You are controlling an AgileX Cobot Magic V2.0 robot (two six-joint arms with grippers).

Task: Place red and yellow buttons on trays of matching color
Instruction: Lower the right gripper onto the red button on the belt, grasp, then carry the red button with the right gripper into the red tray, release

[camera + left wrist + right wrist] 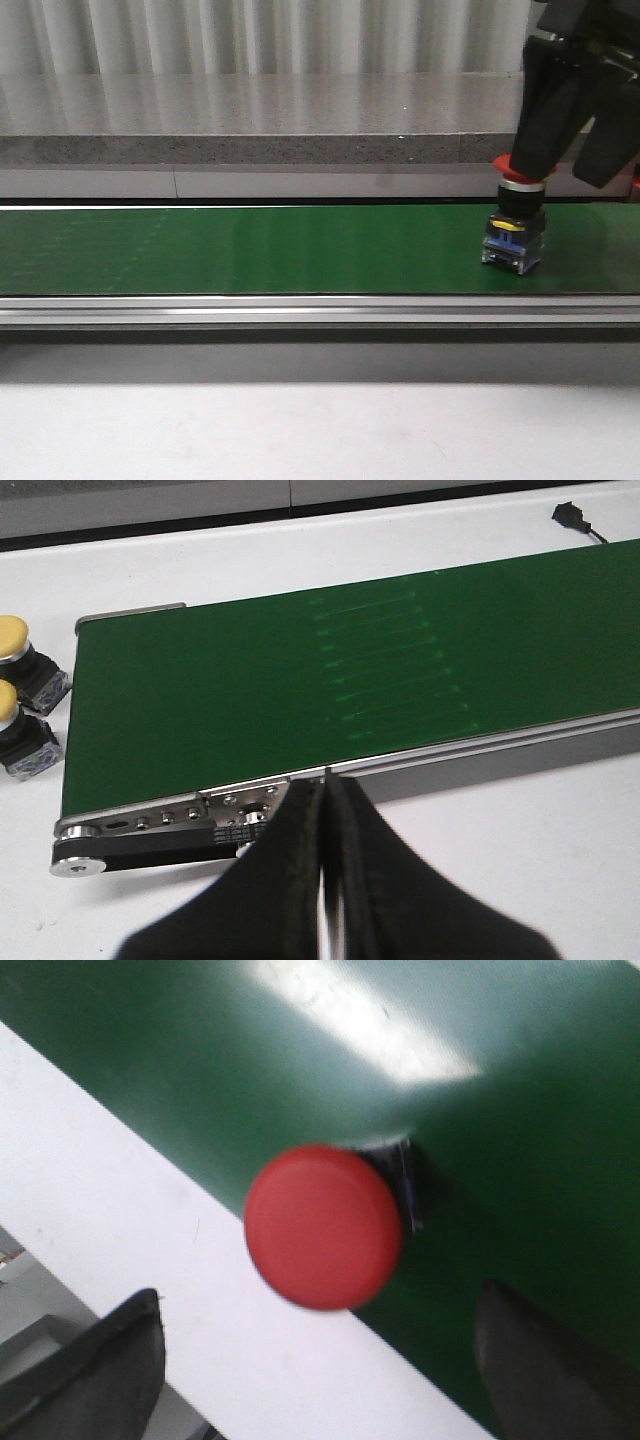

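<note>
The red button (517,232) stands upright on the green belt (250,250), directly below the right tool (570,150), whose fingers are spread apart around its cap; the left tool (325,880) is closed, far off

- The black right gripper (572,140) hangs at the front view's upper right, its two broad fingers angled downward and spread wide apart.
- In its wrist view the black fingertips (95,1370) stand far apart.
- The black left gripper (325,880) has its jaws pressed together, nothing between them.
</note>
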